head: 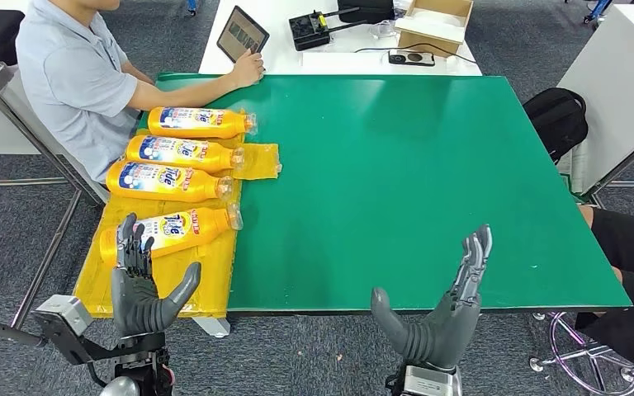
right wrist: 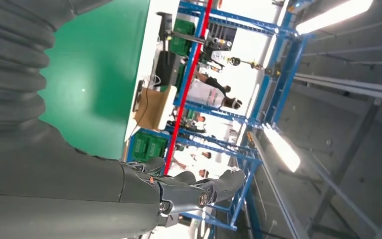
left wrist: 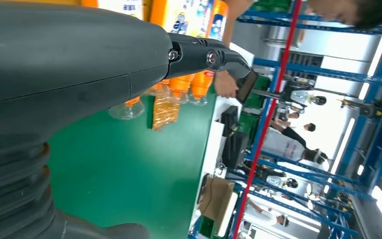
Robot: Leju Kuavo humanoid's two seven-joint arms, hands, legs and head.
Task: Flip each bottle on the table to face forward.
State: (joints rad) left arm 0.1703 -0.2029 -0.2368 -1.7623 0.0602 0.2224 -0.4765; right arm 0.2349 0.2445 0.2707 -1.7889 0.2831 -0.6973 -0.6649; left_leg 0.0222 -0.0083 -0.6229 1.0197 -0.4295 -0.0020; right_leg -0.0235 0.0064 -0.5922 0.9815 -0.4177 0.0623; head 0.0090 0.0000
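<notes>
4 orange bottles (head: 180, 180) lying flat; left robot hand (head: 144, 285) empty, fingers spread.

Nearest bottle (head: 173, 230) base hidden behind left hand (head: 142, 290) fingers (head: 132, 247). Bottle label text reads "Tide". Person's (head: 74, 78) head cut off at 12 o'clock edge.

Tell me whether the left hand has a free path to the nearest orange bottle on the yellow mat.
Probably yes. The left hand is open, well above the nearest orange plastic bottle on the yellow mat, with nothing between them. The person's arm rests farther back.
</notes>
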